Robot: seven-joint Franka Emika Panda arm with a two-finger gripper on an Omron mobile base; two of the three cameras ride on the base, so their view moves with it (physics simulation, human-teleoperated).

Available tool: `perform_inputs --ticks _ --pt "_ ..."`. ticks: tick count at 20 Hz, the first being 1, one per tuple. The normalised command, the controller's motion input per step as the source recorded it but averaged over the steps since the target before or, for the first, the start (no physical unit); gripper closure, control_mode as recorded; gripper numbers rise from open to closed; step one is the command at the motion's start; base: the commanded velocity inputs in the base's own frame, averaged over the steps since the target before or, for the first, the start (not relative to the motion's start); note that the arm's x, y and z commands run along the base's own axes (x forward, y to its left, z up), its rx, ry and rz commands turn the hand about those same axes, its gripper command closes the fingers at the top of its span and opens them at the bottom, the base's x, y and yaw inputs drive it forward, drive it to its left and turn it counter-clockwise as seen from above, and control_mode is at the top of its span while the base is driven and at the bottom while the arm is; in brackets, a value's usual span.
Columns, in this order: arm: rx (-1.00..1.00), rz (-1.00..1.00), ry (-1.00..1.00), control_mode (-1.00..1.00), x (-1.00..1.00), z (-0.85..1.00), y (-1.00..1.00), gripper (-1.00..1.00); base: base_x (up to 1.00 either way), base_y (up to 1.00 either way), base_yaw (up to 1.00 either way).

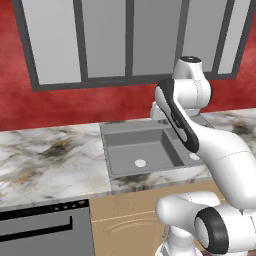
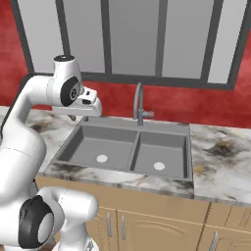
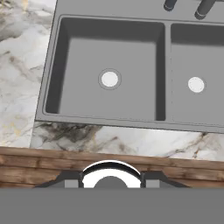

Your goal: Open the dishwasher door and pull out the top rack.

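Observation:
The dishwasher door [image 1: 45,240] is a flat grey panel at the lower left of the left base view. It stands shut under the counter, with a black bar handle [image 1: 35,232] and a black control strip [image 1: 45,208] along its top edge. The top rack is hidden behind the shut door. My gripper [image 2: 77,115] hangs above the left part of the sink, well up and to the right of the door. In the hand view the gripper [image 3: 111,180] shows two dark tips standing apart with nothing between them.
A grey double sink [image 1: 140,150] [image 2: 122,147] [image 3: 109,74] is set in the marble counter [image 1: 45,160], with a curved faucet [image 2: 138,105] behind it. Tan wooden cabinet fronts [image 1: 130,222] run right of the dishwasher. A red wall and tall windows rise behind.

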Motion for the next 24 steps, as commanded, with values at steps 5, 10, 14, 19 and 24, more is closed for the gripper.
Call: perform_inputs --ticks 5,10,14,19,24 --pt "0.0 0.0 0.0 1.0 0.0 0.0 0.0 -1.0 -0.05 0.0 0.09" --pt "0.0 0.0 0.0 1.0 0.0 0.0 0.0 -1.0 -0.08 0.0 0.39" --pt "0.0 0.0 0.0 1.0 0.0 0.0 0.0 -1.0 -0.03 0.0 0.44" --pt "0.0 0.0 0.0 1.0 0.0 0.0 0.0 -1.0 -0.02 0.0 0.45" --pt "0.0 0.0 0.0 1.0 0.0 0.0 0.0 -1.0 -0.05 0.0 0.45"
